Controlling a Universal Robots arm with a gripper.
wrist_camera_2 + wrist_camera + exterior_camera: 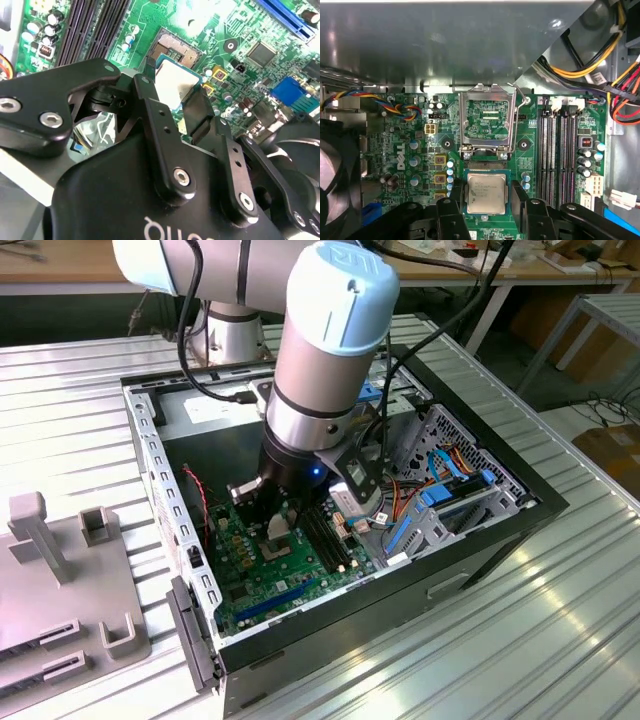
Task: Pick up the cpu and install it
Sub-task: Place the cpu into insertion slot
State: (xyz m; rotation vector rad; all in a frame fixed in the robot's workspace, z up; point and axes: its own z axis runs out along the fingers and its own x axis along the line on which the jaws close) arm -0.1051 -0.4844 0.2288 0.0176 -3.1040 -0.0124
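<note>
The arm [325, 360] comes in from the upper left of the exterior view and bends over. Its last section drops pretty much straight down into the open PC case [500, 490], which sits on the ribbed metal bench [520, 640]. That puts the wrist right about the middle of the frame, low over the green motherboard [250, 575].

The hand [277, 532] points down at the board and it's clamped on the cpu [486, 193]. In the first wrist view there's a black finger [452, 210] pressed up against each of two opposite edges, so the jaws are only as far apart as the chip is wide. The cpu sits flat between them, dull grey top facing the camera.

Where the chip is: held above the open socket [486, 164], with the shiny metal frame [487, 122] flipped up out of the way. The second wrist view shows the same thing from a lower angle, with the cpu [172, 85] pinched between the fingers and the bare socket right beyond it. It's not touching the socket but floating above it. The long black memory slots [560, 150] run alongside the socket, near it but not touching the hand.
</note>
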